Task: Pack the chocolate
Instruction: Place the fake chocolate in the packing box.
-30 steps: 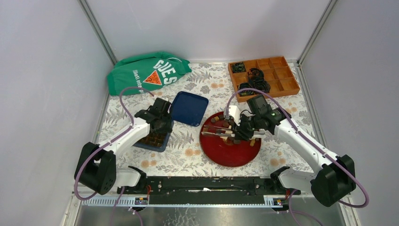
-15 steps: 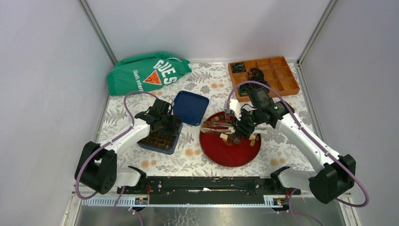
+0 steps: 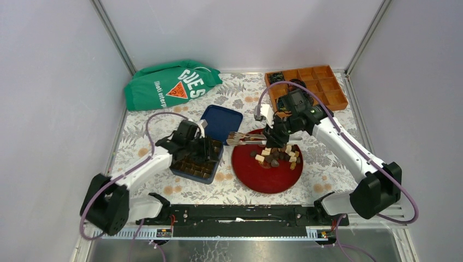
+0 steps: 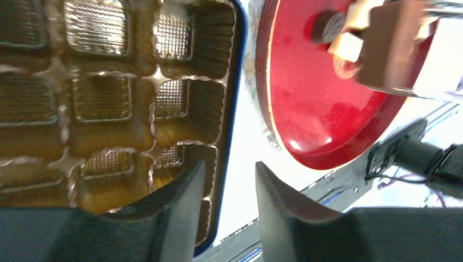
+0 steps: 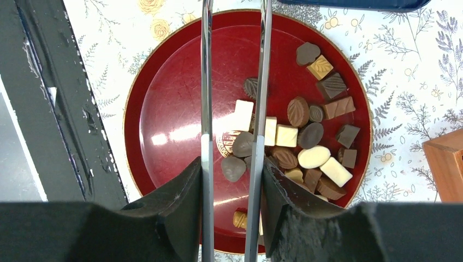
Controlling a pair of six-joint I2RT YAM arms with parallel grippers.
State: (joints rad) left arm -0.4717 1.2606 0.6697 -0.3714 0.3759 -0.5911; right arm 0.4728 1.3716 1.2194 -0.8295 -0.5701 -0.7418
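On a floral-covered table [image 3: 229,93], a green bag [image 3: 169,84] lies at the far left and an orange compartment tray [image 3: 327,90] at the far right. Nearer the arms, a red plate [image 3: 262,177] sits just beside a blue box [image 3: 191,176] with a gold moulded insert; a blue lid [image 3: 221,123] lies behind the box. Over the box's plate-side rim hangs the left gripper [image 4: 229,164], fingers parted, the rim between them and bare table showing beside it. Above the plate, the right gripper [image 5: 232,162] is closed on metal tongs [image 5: 206,82], whose arms run apart and parallel; their tips leave the wrist view. The chocolate [image 5: 297,112], dark, mid-brown and cream pieces, lies bunched on the plate's far half.
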